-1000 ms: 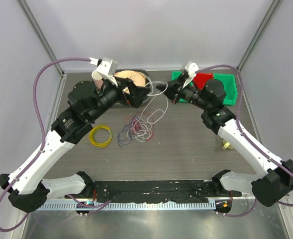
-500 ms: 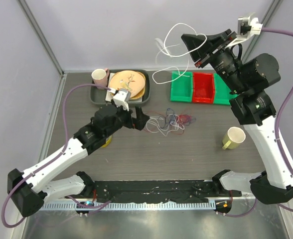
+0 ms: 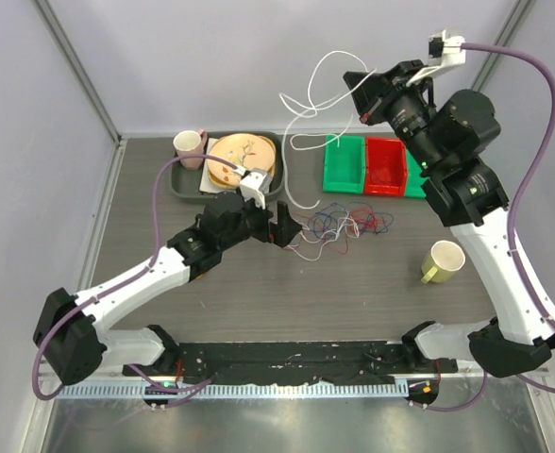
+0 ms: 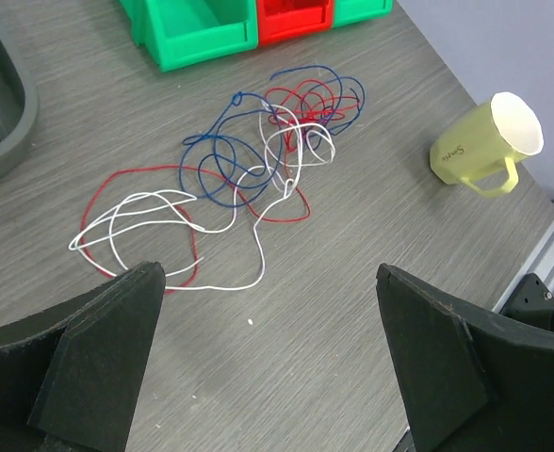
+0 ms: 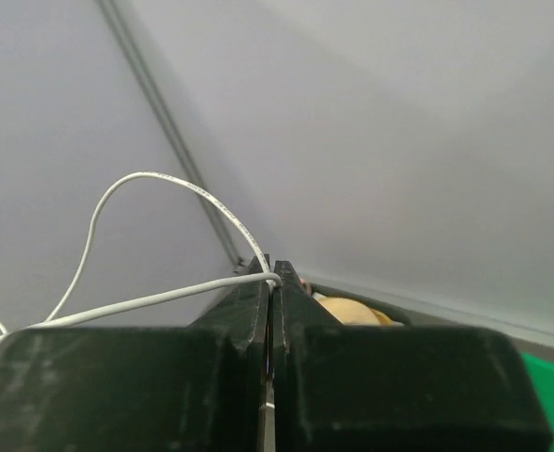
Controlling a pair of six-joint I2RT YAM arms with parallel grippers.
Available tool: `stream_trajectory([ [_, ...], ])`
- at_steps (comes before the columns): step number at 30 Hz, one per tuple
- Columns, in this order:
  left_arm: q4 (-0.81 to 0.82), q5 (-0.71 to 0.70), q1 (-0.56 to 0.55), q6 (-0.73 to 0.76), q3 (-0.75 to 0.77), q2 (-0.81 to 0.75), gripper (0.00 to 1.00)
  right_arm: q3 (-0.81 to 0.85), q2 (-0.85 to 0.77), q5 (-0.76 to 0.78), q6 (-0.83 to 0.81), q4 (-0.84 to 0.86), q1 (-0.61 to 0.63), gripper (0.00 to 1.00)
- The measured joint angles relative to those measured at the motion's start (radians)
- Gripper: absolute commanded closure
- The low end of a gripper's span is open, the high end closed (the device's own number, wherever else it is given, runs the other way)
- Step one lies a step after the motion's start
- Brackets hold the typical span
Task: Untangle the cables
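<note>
the top view shows the right gripper [image 3: 356, 87] high above the far edge of the table [image 3: 259, 302]. a white cable [image 3: 308, 104] trails from it in loose loops down toward the tangle of red, white and dark blue cables [image 3: 342, 225], which lies on the table in front of the green and red bins [image 3: 344, 168]. only the right wrist view shows the grip itself: the jaws are pressed together, pinching that white cable [image 5: 164, 185] at their tips. the left wrist view shows the left gripper [image 4: 268, 282] spread wide, low over the near end of the tangle [image 4: 258, 169], with each strand's colour plain to see. a yellow-green mug [image 4: 489, 141] stands upright off to the side.
</note>
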Motion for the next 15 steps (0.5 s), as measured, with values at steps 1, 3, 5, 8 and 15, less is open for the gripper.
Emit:
stream_trajectory([
  [1, 0.006, -0.001, 0.0, -0.006, 0.0, 0.011, 0.0, -0.015, 0.002, 0.046, -0.016, -0.013, 0.0, 0.99],
  [3, 0.021, -0.014, 0.0, -0.028, 0.0, 0.042, 0.0, -0.042, 0.017, 0.153, -0.05, -0.032, -0.005, 0.99],
  [5, 0.031, -0.027, 0.0, -0.047, 0.0, 0.084, 0.0, -0.054, 0.045, 0.234, -0.076, -0.045, -0.022, 0.99],
  [8, 0.032, -0.047, 0.0, -0.076, 0.006, 0.185, 0.0, -0.06, 0.121, 0.309, -0.099, -0.07, -0.106, 0.99],
  [15, -0.017, -0.038, 0.0, -0.108, 0.139, 0.427, 0.0, -0.055, 0.35, 0.266, -0.099, -0.106, -0.414, 0.99],
])
